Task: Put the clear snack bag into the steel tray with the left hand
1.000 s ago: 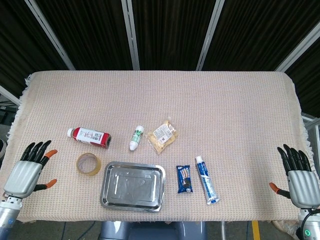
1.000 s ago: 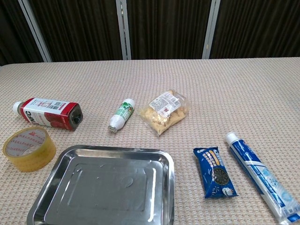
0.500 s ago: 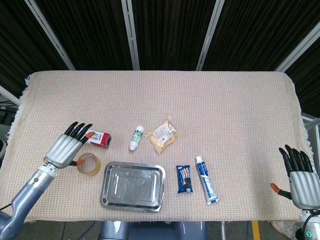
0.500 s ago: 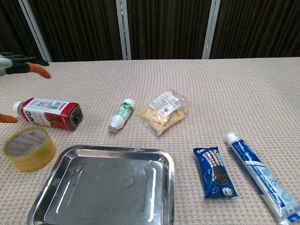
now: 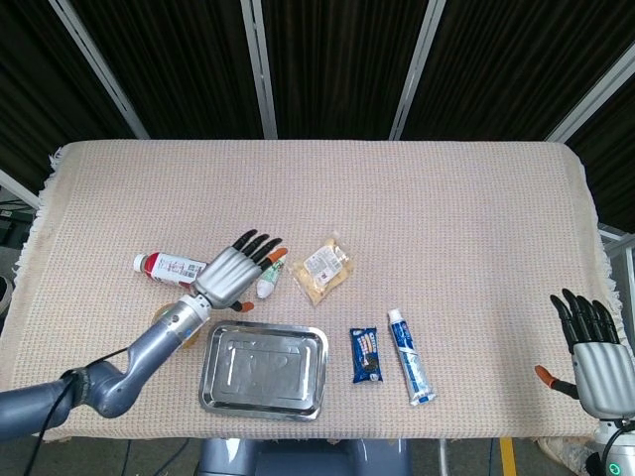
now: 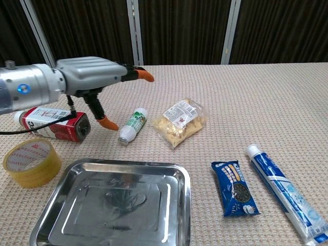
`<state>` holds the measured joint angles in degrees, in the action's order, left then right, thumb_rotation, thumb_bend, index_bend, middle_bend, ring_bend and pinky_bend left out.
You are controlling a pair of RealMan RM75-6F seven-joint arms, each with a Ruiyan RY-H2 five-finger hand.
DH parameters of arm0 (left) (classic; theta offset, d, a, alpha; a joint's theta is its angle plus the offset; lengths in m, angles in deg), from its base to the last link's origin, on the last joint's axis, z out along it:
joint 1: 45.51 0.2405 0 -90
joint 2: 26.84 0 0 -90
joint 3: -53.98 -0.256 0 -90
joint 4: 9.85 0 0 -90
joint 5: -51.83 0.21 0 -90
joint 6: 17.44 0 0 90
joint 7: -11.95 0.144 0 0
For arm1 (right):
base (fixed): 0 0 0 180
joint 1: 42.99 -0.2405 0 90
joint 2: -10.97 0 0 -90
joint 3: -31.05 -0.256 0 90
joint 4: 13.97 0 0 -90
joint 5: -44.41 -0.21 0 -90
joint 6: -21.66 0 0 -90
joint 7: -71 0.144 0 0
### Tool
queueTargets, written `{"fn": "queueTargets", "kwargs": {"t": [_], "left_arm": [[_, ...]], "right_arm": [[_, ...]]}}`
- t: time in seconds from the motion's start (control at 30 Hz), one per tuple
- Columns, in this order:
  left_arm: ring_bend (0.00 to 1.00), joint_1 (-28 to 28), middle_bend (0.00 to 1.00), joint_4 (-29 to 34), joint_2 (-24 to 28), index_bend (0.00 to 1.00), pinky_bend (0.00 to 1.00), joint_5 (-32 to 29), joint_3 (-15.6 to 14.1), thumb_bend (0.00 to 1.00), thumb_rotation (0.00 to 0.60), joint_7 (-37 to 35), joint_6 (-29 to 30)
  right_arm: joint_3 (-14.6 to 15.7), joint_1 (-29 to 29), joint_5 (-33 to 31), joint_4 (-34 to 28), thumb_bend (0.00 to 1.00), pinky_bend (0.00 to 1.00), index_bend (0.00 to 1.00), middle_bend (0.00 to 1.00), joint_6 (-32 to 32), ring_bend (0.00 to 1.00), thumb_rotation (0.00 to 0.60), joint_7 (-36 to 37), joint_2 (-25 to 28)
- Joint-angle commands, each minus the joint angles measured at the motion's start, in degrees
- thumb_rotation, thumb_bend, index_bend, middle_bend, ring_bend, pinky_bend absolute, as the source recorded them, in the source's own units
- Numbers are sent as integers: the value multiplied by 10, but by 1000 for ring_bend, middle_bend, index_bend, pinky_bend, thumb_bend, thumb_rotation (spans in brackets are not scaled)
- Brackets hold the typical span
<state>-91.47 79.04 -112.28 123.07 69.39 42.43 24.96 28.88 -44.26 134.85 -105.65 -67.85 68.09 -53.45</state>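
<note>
The clear snack bag (image 5: pixel 323 268) (image 6: pixel 180 122), full of pale yellow pieces with a white label, lies on the cloth right of a small white bottle. The steel tray (image 5: pixel 264 370) (image 6: pixel 118 206) sits empty near the front edge, below and left of the bag. My left hand (image 5: pixel 236 273) (image 6: pixel 90 75) hovers open above the cloth, fingers spread and pointing toward the bag, still left of it and not touching it. My right hand (image 5: pixel 592 350) hovers open at the far right edge of the table, far from everything.
A red-labelled drink bottle (image 5: pixel 171 269) (image 6: pixel 53 124) and a tape roll (image 6: pixel 31 162) lie under and left of the left arm. A white bottle (image 5: pixel 270 276) (image 6: pixel 132 125) lies between hand and bag. A blue cookie pack (image 5: pixel 365 356) and a toothpaste tube (image 5: pixel 410 356) lie right of the tray.
My left hand has swept from the table's left edge rightward over the drink bottle and tape toward the snack bag. The right hand has barely moved.
</note>
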Motion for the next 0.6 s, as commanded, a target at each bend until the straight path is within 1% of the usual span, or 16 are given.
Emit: {"fn": "queueTargets", "kwargs": {"t": [0.03,0.23,0.27,0.47,0.6], "left_arm": [[0,-44,0,-40,-47,30,0,-47,11,66,556,44,-21],[0,-102,0,-103,-106,22,0,-133,19,66,553,99,-32],[0,-107,0,-108,-109,22,0,-140,20,66,556,103,-33],[0,-166,0,-175,-155,28,0,-237,26,68,561,150,-41],[0,-196,0,-210,-179,34,0,-293,28,68,558,164,-47]], "right_arm": [[1,-1,4,-2,0,0,20,0,0,0,600,-2,2],[3,-4,7,-4,0,0,20,0,5,0,600,-1,3],[3,-4,7,-4,0,0,20,0,6,0,600,0,3],[3,-3,2,0,0,0,20,0,9,0,600,8,5],[3,-3,-1,1,0,0,20,0,10,0,600,13,6]]}}
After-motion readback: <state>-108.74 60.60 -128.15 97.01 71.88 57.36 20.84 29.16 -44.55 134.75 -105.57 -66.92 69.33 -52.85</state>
